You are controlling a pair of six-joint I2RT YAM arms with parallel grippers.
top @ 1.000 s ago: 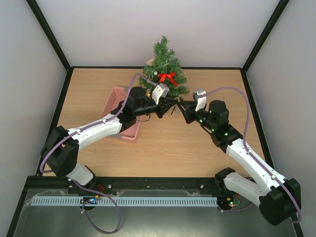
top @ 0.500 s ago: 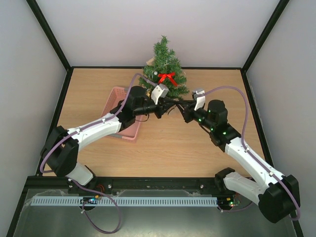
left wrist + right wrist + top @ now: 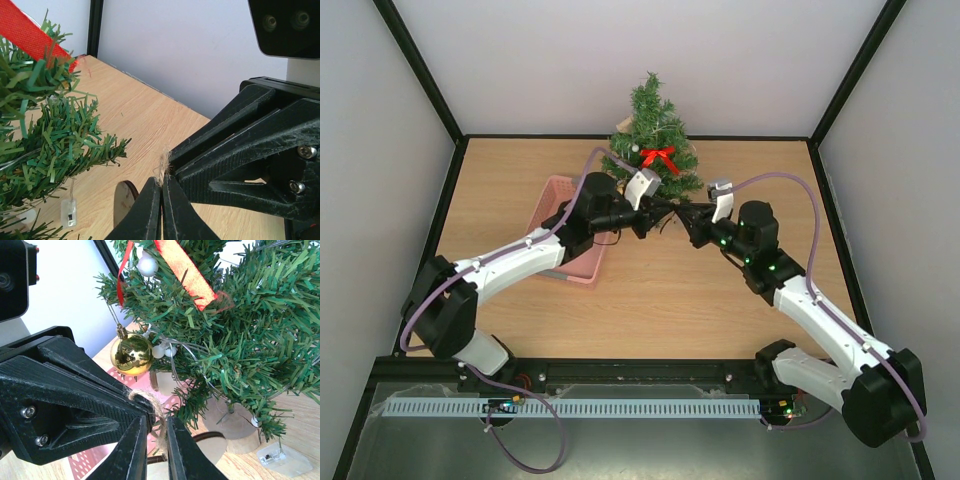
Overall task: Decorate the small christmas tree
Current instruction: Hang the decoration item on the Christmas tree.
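Observation:
The small christmas tree (image 3: 655, 140) stands at the back middle of the table, with a red bow (image 3: 660, 157). Just in front of it the two grippers meet tip to tip. My left gripper (image 3: 162, 179) is shut on a loop of twine (image 3: 164, 162), and a wooden disc ornament (image 3: 122, 200) hangs below it. In the right wrist view the same twine (image 3: 150, 402) runs between the fingers of my right gripper (image 3: 156, 422), which stand narrowly apart, with a gap on one side. The disc (image 3: 200, 455) dangles beneath. Tree branches (image 3: 250, 340) lie right behind.
A pink basket (image 3: 555, 205) lies left of the tree under the left arm. A gold ball (image 3: 131, 354), white beads and a red ribbon (image 3: 185, 270) hang on the tree. Its pale base (image 3: 235, 425) and a small clear light box (image 3: 280, 457) rest on the table.
The right arm has shifted a little left, toward the left gripper's tips, and its jaws have narrowed around the twine. The left gripper stays shut and nearly still.

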